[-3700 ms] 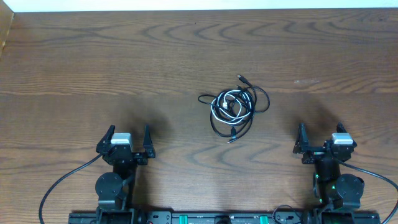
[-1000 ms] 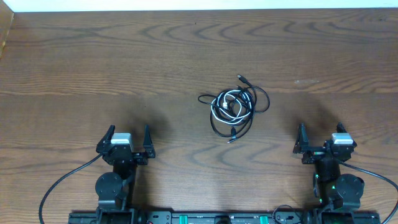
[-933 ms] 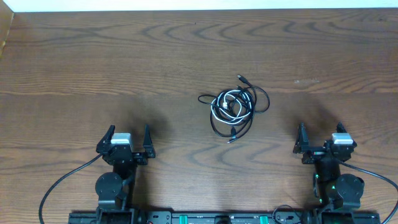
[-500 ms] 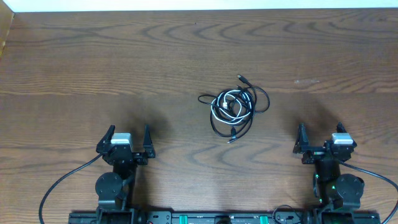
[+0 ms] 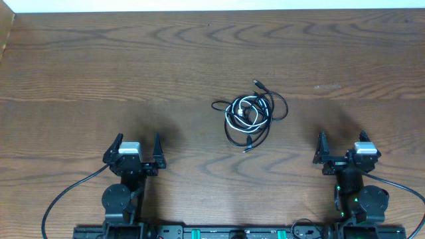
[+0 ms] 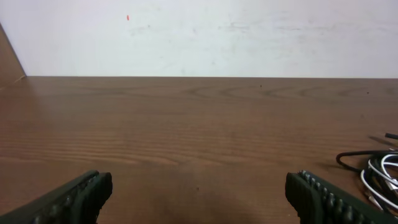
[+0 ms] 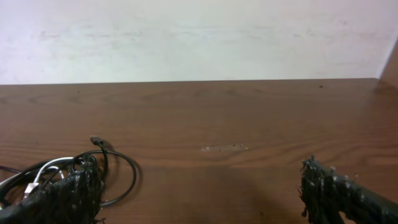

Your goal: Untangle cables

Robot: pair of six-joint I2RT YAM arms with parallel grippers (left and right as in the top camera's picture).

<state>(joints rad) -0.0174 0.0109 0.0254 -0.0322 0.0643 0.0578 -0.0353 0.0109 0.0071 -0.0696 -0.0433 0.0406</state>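
Observation:
A tangled bundle of cables (image 5: 248, 115), thin black cords wound with one white cord, lies on the wooden table (image 5: 199, 60) near the middle. Small plug ends stick out at its top and bottom. My left gripper (image 5: 138, 147) rests near the front left, open and holding nothing, well away from the bundle. My right gripper (image 5: 342, 144) rests near the front right, also open with nothing in it. The left wrist view catches the cables (image 6: 376, 174) at its right edge, beyond the left gripper (image 6: 199, 194). In the right wrist view the cables (image 7: 74, 171) lie at lower left, partly behind a finger of the right gripper (image 7: 202, 190).
A pale wall (image 6: 199, 34) runs along the table's far edge. A faint light scuff (image 5: 327, 86) marks the wood to the right of the bundle. Thick black arm cables (image 5: 66, 196) trail by both arm bases at the front edge.

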